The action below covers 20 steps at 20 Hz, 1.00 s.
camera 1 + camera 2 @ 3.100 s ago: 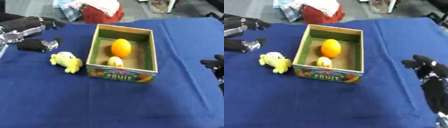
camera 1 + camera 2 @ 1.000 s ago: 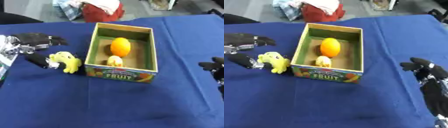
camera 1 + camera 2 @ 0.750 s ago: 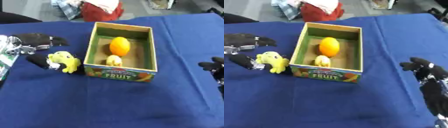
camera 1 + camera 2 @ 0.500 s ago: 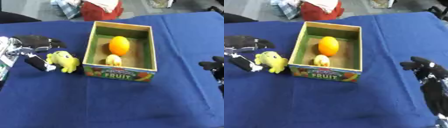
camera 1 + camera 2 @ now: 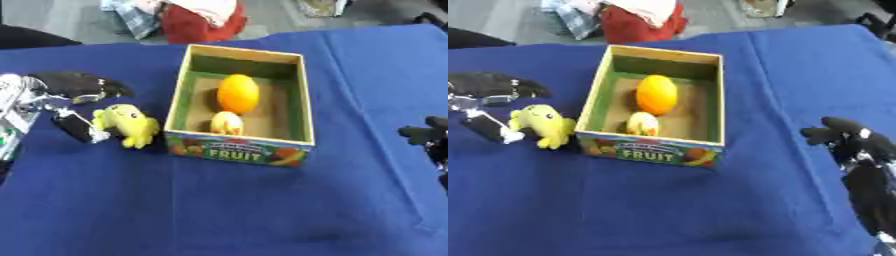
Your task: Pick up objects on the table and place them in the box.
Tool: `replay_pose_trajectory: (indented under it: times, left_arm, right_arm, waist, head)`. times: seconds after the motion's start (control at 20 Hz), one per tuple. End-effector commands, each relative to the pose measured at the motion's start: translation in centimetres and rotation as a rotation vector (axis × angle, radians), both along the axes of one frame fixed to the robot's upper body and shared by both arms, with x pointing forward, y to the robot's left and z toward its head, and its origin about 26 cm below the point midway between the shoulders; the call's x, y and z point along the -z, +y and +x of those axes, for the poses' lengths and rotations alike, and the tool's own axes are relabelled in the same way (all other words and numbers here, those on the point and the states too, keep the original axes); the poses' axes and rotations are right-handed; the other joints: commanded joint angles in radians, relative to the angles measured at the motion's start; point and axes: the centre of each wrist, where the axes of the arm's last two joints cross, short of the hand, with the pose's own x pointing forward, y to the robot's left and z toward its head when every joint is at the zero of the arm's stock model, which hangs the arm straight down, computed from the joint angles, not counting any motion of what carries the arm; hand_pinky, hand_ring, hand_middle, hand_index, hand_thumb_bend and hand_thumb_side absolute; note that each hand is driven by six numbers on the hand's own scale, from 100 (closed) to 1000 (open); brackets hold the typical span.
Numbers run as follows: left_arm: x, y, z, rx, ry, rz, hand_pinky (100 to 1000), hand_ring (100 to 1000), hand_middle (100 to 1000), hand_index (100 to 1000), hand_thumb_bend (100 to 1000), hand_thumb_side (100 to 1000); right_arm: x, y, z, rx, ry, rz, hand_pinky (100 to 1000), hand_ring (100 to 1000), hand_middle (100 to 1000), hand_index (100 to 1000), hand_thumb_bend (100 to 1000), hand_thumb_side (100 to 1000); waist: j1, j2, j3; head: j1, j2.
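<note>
Yellow toy (image 5: 127,125): soft, plush-looking, lumpy, bright yellow with rounded body and stubby limbs; lying on the cloth just left of the box, near its front left corner.
Box (image 5: 300,105): open-topped rectangular cardboard carton, tan rim, green inner walls, brown floor; front panel printed with fruit pictures and the word FRUIT; standing near the middle of the table.
Orange fruit (image 5: 238,93): smooth, round, plain orange; lying on the box floor toward the middle.
Pale round thing (image 5: 227,122): small, egg-shaped, cream-yellow with a touch of red; on the box floor just in front of the orange fruit, near the front wall.
Left hand (image 5: 68,104): black fingers with silver parts, spread around the yellow toy from the left; upper fingers reaching above the toy, thumb low beside it and about touching its left side; not closed on it, nothing lifted.
Right hand (image 5: 852,140): black, at the right edge, well apart from the box; fingers loosely bent and spread, holding nothing.
Table (image 5: 219,210): covered with a deep blue cloth, matte, faintly creased.
Far edge: bundle of red and white fabric (image 5: 203,17) beyond the table, soft and crumpled.
</note>
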Motion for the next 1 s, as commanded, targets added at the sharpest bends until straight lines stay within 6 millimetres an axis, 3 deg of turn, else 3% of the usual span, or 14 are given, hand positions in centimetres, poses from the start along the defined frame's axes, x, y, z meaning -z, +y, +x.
replay_pose_trajectory:
  times: [0.05,0.55,0.7,1.0]
  left_arm:
    - [-1.08,0.45,0.24,0.022,0.012,0.052,869,898,933,1000,218,509]
    - [-0.36,0.56,0.59,0.034,0.036,0.077,854,877,885,1000,207,510]
    - [-0.44,0.61,0.61,0.037,0.021,0.062,830,852,835,962,178,454]
    - [-0.77,0.63,0.55,0.052,-0.065,-0.045,723,735,671,793,100,286]
  right_arm:
    - [-0.71,0.09,0.0,-0.007,-0.026,-0.016,961,791,597,835,100,1000]
    - [-0.65,0.38,0.06,-0.006,-0.02,-0.012,962,789,592,834,100,1000]
    - [-0.61,0.41,0.05,-0.005,-0.018,-0.012,962,789,591,833,100,1000]
    - [-0.55,0.44,0.03,-0.003,-0.013,-0.01,962,788,589,832,100,1000]
  waist:
    - [-0.002,-0.012,-0.004]
    - [-0.006,0.0,-0.011]
    - [-0.008,0.001,-0.01]
    - [-0.011,0.0,-0.01]
  head:
    - [0.006,-0.015]
    - [0.013,-0.014]
    - [0.014,-0.012]
    - [0.017,-0.012]
